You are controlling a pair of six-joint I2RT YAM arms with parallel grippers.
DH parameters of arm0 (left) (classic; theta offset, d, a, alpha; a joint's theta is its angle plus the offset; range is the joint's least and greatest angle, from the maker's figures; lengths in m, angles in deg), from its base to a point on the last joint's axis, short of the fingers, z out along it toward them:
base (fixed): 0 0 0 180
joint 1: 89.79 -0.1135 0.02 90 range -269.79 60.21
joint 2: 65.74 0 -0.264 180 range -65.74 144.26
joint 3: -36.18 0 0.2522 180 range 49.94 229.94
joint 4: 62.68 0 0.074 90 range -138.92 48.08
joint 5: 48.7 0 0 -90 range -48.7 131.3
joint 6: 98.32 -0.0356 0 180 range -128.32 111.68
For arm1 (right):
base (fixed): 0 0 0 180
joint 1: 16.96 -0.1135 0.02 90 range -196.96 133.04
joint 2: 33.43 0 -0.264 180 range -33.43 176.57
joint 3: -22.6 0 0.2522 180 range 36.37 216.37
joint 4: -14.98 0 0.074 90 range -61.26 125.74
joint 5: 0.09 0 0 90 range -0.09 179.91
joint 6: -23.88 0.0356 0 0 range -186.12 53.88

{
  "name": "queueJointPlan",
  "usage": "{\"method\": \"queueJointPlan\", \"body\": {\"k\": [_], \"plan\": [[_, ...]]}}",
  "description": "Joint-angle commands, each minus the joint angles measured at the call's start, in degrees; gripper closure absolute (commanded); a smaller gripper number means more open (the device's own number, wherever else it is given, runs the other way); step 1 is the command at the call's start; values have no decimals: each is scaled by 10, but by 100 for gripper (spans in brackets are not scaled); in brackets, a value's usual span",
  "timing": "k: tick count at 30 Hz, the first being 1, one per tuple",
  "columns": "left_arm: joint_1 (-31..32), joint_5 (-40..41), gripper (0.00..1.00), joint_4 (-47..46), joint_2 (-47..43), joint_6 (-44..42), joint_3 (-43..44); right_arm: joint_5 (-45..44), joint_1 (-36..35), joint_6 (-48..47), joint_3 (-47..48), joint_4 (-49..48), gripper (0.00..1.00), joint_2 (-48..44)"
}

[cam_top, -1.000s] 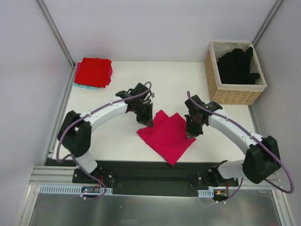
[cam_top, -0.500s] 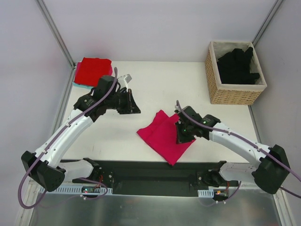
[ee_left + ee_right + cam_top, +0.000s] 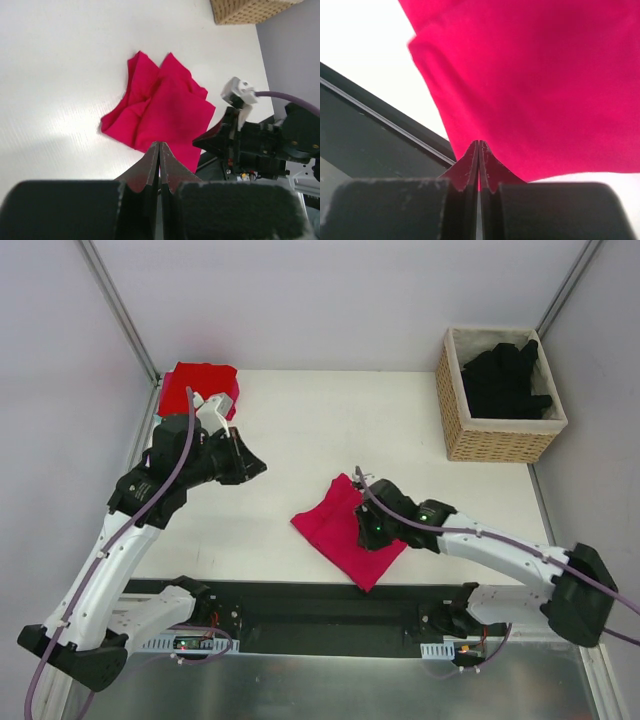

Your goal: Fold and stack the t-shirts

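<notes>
Left fingers (image 3: 150, 167) clenched empty aloft, right fingers (image 3: 469, 167) clenched over the pink t-shirt (image 3: 545, 75), its edges cut off.

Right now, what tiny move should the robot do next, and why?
Probably open the right jaws and lower them onto the pink shirt. The shirt lies folded, those jaws hang shut over it, and the red pile sits at the far left corner.

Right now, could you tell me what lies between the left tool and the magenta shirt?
Nothing but bare white table separates the shut left tool from the magenta shirt; the top view shows that stretch plainly.
</notes>
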Motion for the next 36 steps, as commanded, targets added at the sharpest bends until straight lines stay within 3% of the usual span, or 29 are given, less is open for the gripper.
{"method": "queueJointPlan", "body": {"k": [1, 5, 11, 22, 29, 36], "plan": [[-3, 2, 100, 14, 8, 8, -29, 32, -34, -10, 65, 69, 99, 103], [-4, 4, 100, 14, 10, 6, -30, -11, -91, -11, 79, 51, 99, 152], [-4, 1, 100, 16, 3, -1, -29, -88, -116, 0, 79, 57, 99, 196], [-6, -17, 100, 25, 40, -8, -5, -234, -118, 62, 117, 149, 99, 111], [-6, -16, 100, 26, 48, -5, -6, -171, -15, 98, 114, 136, 99, 152], [-7, -12, 100, 32, 44, -5, -1, -101, 26, 88, 198, 141, 99, 272]]}}
